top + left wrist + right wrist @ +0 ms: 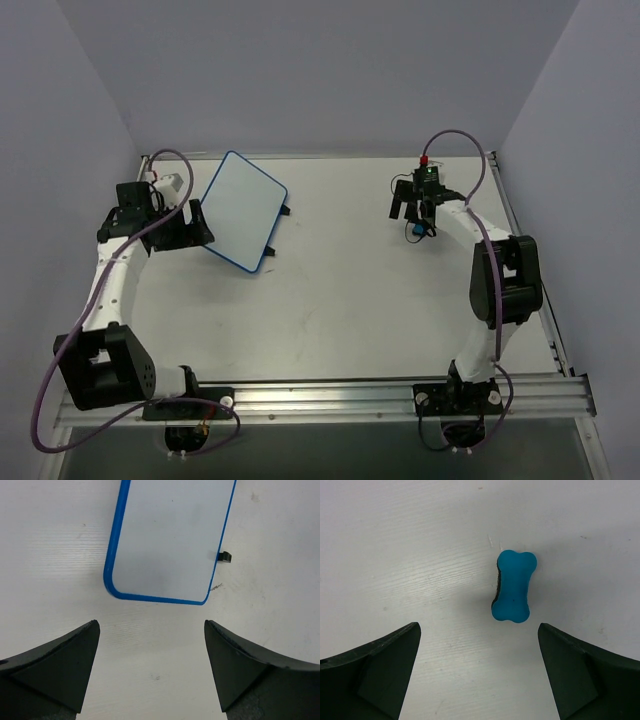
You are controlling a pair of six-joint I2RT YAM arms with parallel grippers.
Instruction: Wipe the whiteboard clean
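The whiteboard [243, 210] lies flat at the back left of the table, with a blue frame, two black feet on its right side and no writing showing. In the left wrist view the whiteboard [167, 540] shows a faint grey smudge and one foot [226, 556]. My left gripper [203, 226] is open and empty just off the board's left corner, its jaws [151, 626] over bare table. A small blue bone-shaped eraser [512, 586] with a black felt side lies on the table. My right gripper [479, 626] is open and empty above the eraser [413, 229], at the back right [412, 212].
Grey walls close in the table at the back and on both sides. A metal rail [330, 395] with the two arm bases runs along the near edge. A small dark mark [216, 586] is on the table beside the board's corner.
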